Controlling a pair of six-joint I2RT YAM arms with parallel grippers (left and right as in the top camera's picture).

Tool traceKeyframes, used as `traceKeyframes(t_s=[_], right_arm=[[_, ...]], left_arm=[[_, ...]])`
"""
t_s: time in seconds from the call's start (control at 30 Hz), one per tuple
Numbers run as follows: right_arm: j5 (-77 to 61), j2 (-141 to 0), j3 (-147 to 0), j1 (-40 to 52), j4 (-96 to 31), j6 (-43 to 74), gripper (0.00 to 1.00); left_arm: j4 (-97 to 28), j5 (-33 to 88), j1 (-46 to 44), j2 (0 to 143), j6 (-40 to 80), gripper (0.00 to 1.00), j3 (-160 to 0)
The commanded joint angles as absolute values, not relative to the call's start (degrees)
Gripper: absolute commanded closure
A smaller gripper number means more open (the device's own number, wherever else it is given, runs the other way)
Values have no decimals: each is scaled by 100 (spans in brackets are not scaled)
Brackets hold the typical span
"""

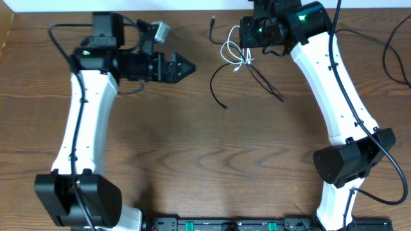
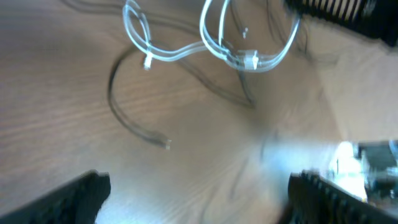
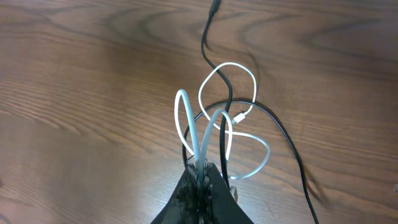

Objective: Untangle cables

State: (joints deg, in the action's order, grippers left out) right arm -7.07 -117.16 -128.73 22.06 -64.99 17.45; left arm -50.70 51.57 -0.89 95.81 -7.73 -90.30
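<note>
I judge we are at the opening of the untangling: the knot is gripped but nothing has been pulled apart yet. My right claw (image 3: 202, 173) is pinched fully shut on the bundle. Its wrist view shows loops of the white cable (image 2: 249, 60) and at least one of the black cables (image 3: 204, 37) running straight into the closed tips. The rest of the tangle hangs from that claw, toward the far edge on the right side. One black strand trails off toward the middle with its plug end free.

My left claw (image 2: 199, 202) is spread wide and holds nothing. It sits near the tangle, facing it.

The next move, as I read it, is to bring the left claw onto a single strand, probably the free black end, and close on that one alone. Then the two claws should draw apart slowly. The risk is catching two cords at once, or tightening the white loops around the black.

The surface is dark wood grain, bare apart from the cables. Of the room I see only a pale strip (image 1: 192, 5) beyond the far edge.
</note>
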Motion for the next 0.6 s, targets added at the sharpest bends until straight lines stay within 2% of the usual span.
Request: traceKeyframes(t_s=[0.0, 0.13, 0.2, 0.27, 0.4, 0.57], right_arm=[[-812, -11721, -12868, 2163, -6539, 1826, 99], [-976, -11721, -12868, 2163, -6567, 1824, 99], [-1022, -11721, -12868, 2163, -6576, 1824, 99], [-1107, -11721, -12868, 2163, -6576, 1822, 99], [-1111, -11721, -12868, 2174, -6624, 1822, 99], [-1109, -11721, -12868, 2174, -6659, 1822, 99]], left_arm=[[-3785, 5636, -449, 9598, 644, 3, -8274], [-1743, 4895, -687, 9633, 2668, 3, -7476], [-1225, 4718, -683, 9708, 3267, 0, -7369], [-825, 4436, -683, 9983, 4101, 2, -7349], [963, 4790, -696, 11225, 6390, 0, -7349], [3354, 5218, -978, 12383, 8466, 22, -7349]])
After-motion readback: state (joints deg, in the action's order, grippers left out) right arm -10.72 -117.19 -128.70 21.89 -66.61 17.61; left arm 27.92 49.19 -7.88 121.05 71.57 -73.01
